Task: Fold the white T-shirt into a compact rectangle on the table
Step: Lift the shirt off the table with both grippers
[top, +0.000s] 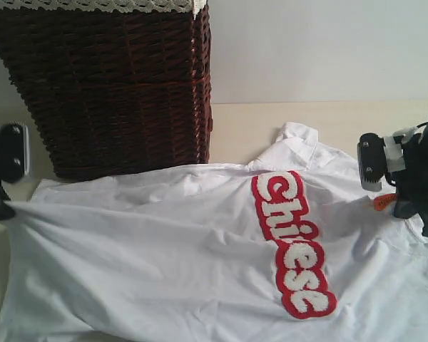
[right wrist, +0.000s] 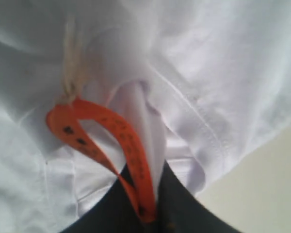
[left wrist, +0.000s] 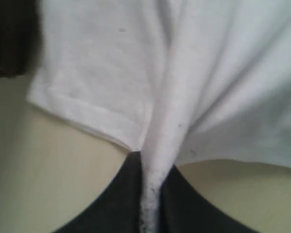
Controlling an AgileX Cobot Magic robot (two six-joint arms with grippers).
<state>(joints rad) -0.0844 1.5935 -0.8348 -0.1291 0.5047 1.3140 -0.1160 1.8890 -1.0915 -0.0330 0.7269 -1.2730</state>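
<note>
White cotton T-shirt with red-outlined lettering (top: 200,242) lies on the pale cream table (top: 250,128) before the dark wicker basket (top: 114,92), its length running across the basket's front between our arms. The left gripper (left wrist: 150,208) pinches one end and the right gripper (right wrist: 153,208) clamps the neck and orange tag (right wrist: 106,141).

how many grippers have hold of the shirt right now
2. The left gripper, jaws shut on a fold at the left edge of the shirt; the right gripper, jaws shut on the neck with the orange tag, at right.
</note>
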